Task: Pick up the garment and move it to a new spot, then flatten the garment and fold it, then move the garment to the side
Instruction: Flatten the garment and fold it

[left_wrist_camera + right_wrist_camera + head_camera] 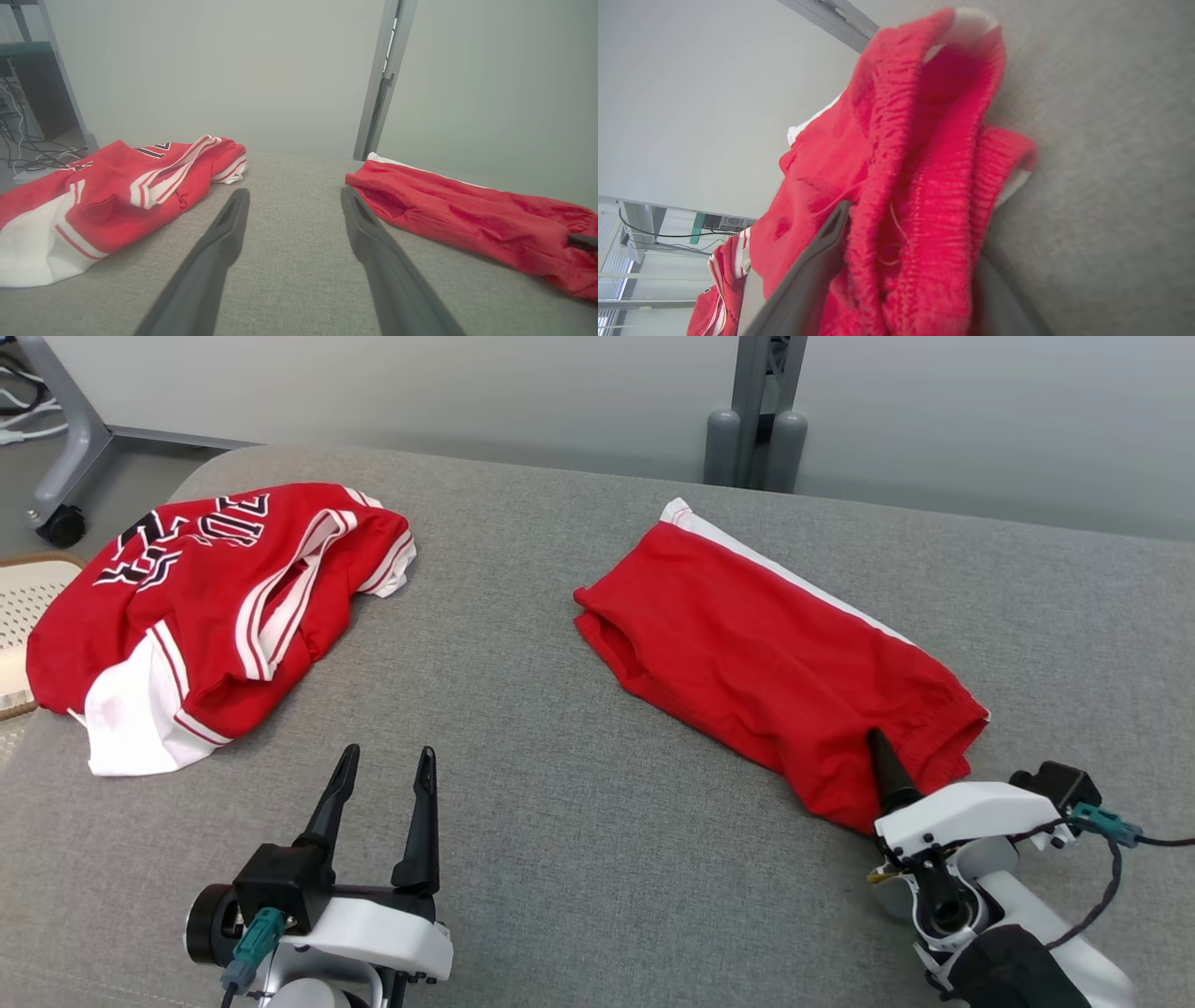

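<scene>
hidden: one finger of right gripper [880, 751] under shorts [766, 653] waistband | blurred: waistband in right wrist view | unreadable: jersey [205, 616] lettering, left of shorts, folded over

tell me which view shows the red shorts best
The head view: the shorts lie nearly whole there, seen from above with their outline clear. The left wrist view catches the shorts low and side-on, cut off at the picture's edge. The right wrist view is up close on the bunched waistband.
</scene>
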{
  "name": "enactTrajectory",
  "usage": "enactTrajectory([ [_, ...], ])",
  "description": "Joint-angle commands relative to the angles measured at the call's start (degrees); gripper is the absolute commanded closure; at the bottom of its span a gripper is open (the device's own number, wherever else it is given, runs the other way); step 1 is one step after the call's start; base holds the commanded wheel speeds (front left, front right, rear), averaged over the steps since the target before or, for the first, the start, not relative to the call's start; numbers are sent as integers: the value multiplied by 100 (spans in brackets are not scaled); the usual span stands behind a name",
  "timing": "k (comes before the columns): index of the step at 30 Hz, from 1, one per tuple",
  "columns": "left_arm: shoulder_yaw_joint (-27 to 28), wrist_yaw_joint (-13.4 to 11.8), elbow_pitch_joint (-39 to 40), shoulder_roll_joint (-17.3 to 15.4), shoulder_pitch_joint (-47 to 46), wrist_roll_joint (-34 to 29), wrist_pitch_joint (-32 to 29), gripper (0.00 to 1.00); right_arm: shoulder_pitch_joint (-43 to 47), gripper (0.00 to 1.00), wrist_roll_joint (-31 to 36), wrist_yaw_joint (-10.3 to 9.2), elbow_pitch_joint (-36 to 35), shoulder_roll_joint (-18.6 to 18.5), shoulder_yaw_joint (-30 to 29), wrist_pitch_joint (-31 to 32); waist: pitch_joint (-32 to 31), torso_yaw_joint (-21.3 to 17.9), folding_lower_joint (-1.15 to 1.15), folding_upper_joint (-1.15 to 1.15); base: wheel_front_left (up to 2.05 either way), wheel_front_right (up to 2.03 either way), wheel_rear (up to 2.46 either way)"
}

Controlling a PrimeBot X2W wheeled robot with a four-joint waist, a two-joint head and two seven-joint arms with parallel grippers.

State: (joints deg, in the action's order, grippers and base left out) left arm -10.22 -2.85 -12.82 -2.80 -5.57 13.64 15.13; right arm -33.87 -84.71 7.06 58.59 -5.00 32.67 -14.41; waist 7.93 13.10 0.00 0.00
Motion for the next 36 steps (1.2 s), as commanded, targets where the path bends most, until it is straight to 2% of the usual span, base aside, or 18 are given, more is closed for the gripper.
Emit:
enactTrajectory([
  [1,5,-25,-3,-19,-93,10,5,0,85,100,-35,78,55,367,119,71,-10,11,0,0,0,0,0],
  [8,46,-44,-10,-20,-28,-14,5,0,-64,100,297,57,287,99,190,-47,-109,5,0,0,0,0,0],
  [15,54,-15,-11,-19,17,-20,5,0,-270,100,675,45,359,-514,490,277,-213,-103,0,0,0,0,0],
  [23,46,5,-31,-20,-31,-53,4,0,-466,100,1293,45,222,-1651,1063,825,-203,-165,0,0,0,0,0],
  [24,43,4,-36,-19,-43,-50,5,0,-528,100,1492,44,219,-1961,1240,936,-190,-167,0,0,0,0,0],
  [29,19,18,-42,-19,-71,-49,5,0,-725,100,2059,44,453,-2608,1702,1104,-153,-142,0,0,0,0,0],
  [30,19,18,-42,-19,-71,-49,5,0,-725,100,2059,44,453,-2608,1702,1104,-153,-142,0,0,0,0,0],
  [31,22,15,-41,-19,-75,-52,4,0,-836,100,2293,44,598,-2719,1831,1059,-139,-141,0,0,0,0,0],
  [36,-3,-6,-43,-20,-104,-40,5,0,-1328,100,3013,44,1216,-2755,2280,1038,-88,-99,0,0,0,0,0],
])
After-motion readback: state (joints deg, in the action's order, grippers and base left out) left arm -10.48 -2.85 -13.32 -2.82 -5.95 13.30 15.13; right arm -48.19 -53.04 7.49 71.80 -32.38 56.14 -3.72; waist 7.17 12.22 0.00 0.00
